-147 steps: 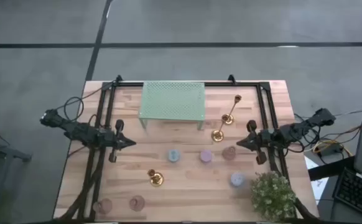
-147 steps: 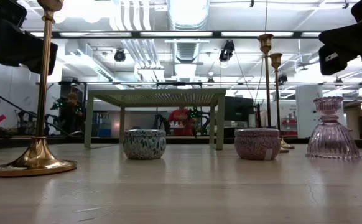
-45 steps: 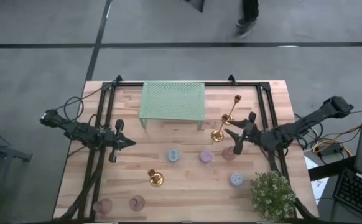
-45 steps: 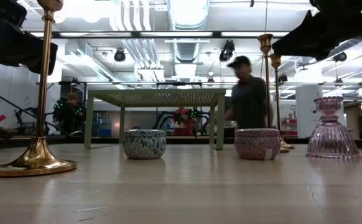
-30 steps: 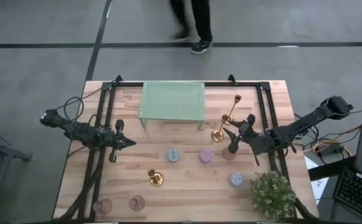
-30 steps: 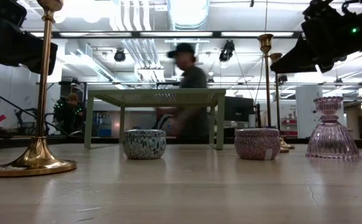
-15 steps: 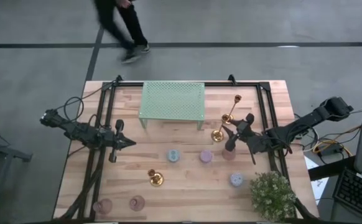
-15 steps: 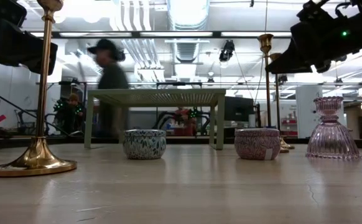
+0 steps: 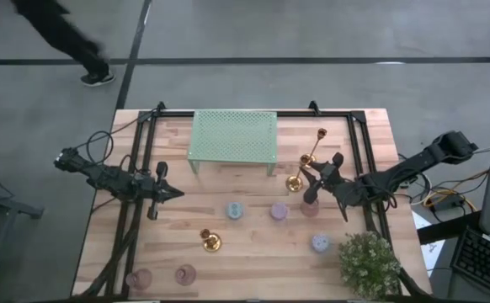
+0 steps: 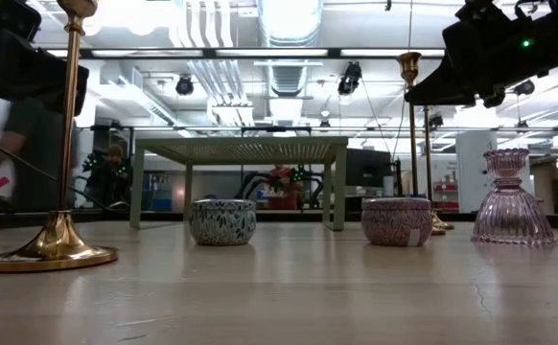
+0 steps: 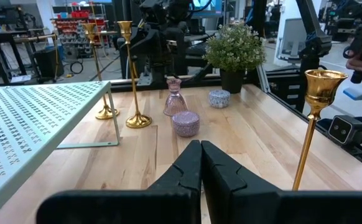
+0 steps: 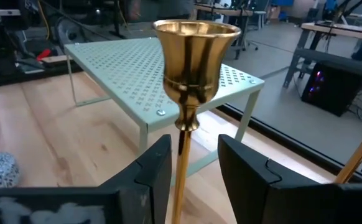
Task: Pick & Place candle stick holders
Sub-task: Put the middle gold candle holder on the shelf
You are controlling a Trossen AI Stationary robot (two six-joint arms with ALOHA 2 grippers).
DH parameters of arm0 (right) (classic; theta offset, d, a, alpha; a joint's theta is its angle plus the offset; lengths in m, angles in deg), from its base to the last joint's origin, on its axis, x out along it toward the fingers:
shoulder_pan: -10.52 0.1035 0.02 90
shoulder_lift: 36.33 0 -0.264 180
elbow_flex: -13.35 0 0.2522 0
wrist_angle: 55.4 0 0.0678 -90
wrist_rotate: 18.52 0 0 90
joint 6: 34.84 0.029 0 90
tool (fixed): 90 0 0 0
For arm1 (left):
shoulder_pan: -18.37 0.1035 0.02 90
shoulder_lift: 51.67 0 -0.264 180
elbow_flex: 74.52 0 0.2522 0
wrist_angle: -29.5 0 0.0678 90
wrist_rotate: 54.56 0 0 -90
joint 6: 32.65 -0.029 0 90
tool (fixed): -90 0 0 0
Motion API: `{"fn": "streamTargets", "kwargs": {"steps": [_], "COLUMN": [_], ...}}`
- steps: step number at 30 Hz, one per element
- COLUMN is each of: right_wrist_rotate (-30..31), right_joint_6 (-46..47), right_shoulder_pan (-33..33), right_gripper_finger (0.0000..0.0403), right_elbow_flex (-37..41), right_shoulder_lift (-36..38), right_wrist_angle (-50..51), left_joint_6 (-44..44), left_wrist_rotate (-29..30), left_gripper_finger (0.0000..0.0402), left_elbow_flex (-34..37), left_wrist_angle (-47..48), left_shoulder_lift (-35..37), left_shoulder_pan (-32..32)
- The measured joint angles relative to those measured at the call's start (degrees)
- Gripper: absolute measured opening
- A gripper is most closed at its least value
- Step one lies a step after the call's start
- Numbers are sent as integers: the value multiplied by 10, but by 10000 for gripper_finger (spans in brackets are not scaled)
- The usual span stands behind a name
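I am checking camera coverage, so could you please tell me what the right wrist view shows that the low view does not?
Only the right wrist view shows the right gripper with its fingers either side of a gold candle stick holder, a gap visible on each side of the stem, plus the rack's perforated top from above.

Only the low view shows the pink glass holder, the lilac round holder and another gold holder's round base.

Both show the mint-green rack and the wooden table.
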Motion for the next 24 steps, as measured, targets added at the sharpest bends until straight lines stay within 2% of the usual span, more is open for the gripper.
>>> {"fn": "streamTargets", "kwargs": {"steps": [7,19,24], "right_wrist_rotate": [5,5,0], "right_joint_6": [-1,-10,-32], "right_shoulder_pan": [-1,-2,-2], "right_gripper_finger": [117,21,16], "right_elbow_flex": [0,1,-15], "right_shoulder_lift": [-12,-13,-13], "right_wrist_angle": [-25,-38,-36], "left_joint_6": [0,0,0], "left_wrist_rotate": [0,0,0], "left_gripper_finger": [10,10,10], "left_elbow_flex": [0,0,0], "left_wrist_angle": [0,0,0], "left_shoulder_lift": [0,0,0], "left_shoulder_pan": [0,0,0]}}
